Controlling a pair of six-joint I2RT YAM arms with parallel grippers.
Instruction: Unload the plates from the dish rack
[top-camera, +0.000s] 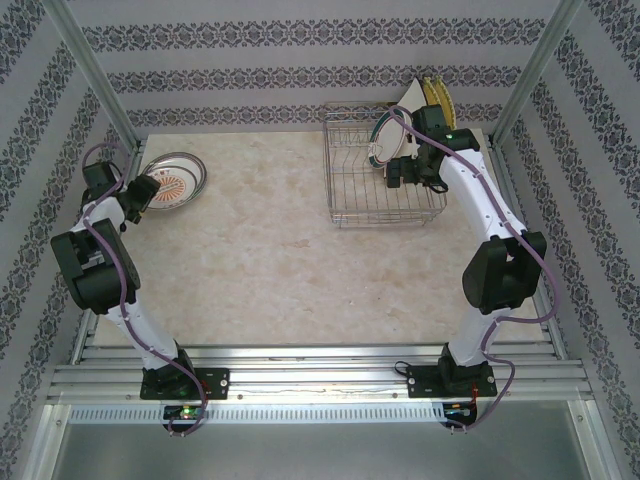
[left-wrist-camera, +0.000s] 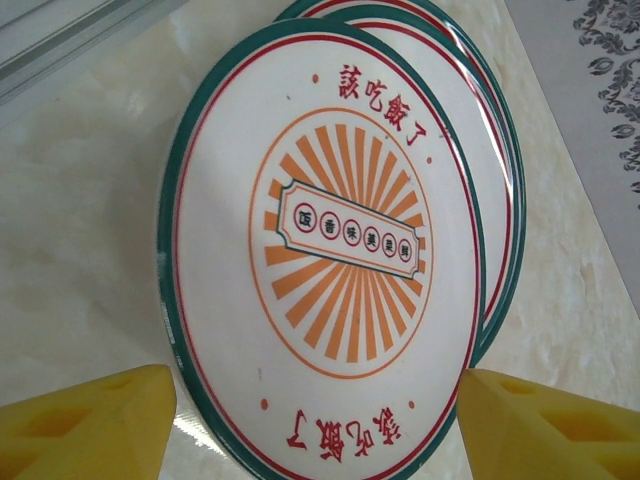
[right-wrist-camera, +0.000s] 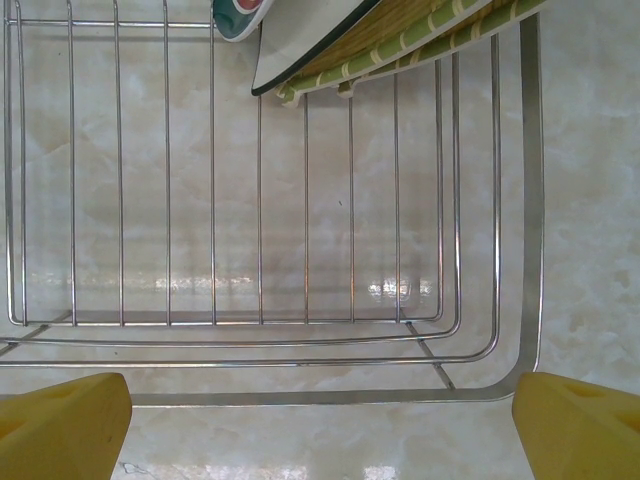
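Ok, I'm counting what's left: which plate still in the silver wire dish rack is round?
The green-rimmed white plate with the curved edge; the plain white plate and the yellow woven plates behind it are straight-edged with corners.

The left arm (top-camera: 140, 325) and the right arm (top-camera: 483, 200) are built alike: smooth white link tubes joined by chunky black joint housings, each rising from a black base plate (top-camera: 185, 383) bolted to a ribbed aluminium rail (top-camera: 320, 380). A lilac cable (top-camera: 124, 285) trails loosely along each arm from base to wrist. A small green light (top-camera: 452, 133) glows near the right arm's wrist. In the wrist views the fingers (left-wrist-camera: 85, 425) are blunt yellow wedges with shallow hollows in their faces.
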